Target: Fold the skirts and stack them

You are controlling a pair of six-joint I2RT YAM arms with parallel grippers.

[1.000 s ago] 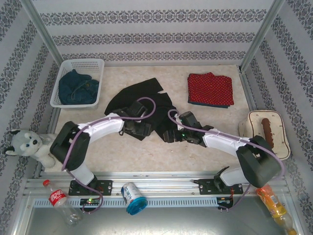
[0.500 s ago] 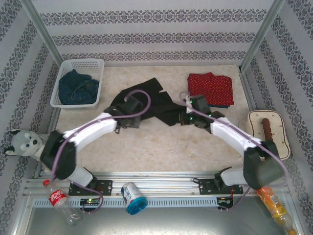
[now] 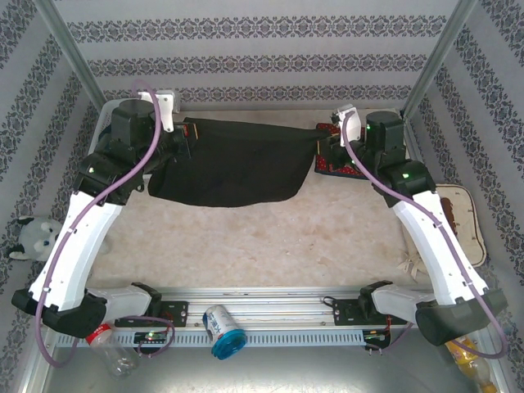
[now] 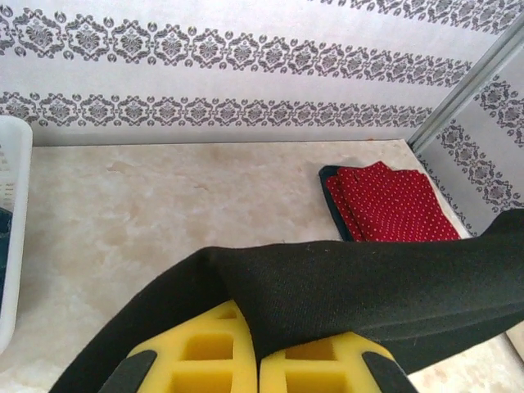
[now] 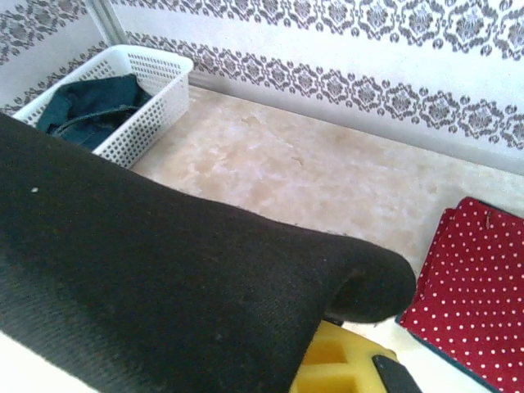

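"Top external: where do we stand with the skirts?"

"We hold the black skirt [image 3: 233, 168] stretched in the air over the far side of the worktop [image 3: 270, 237]. Our left gripper [image 3: 188, 136] is clamped on the left end of its top edge and our right gripper [image 3: 323, 147] on the right end. Both sets of jaws are closed tight on the cloth, and the hem hangs loose."

"So that one is not folded yet. What do we count as done?"

"The red skirt [image 4: 391, 209] lies folded at the far right corner. A dark edge [image 4: 332, 184] shows under it. We judge that to be a folded denim one, though we cannot be sure."

"And what is left?"

"The basket [image 5: 151, 98] at the far left corner holds a crumpled denim skirt [image 5: 90, 106]. We reckon we are about halfway. The black one needs laying flat, folding and stacking, then the denim one."
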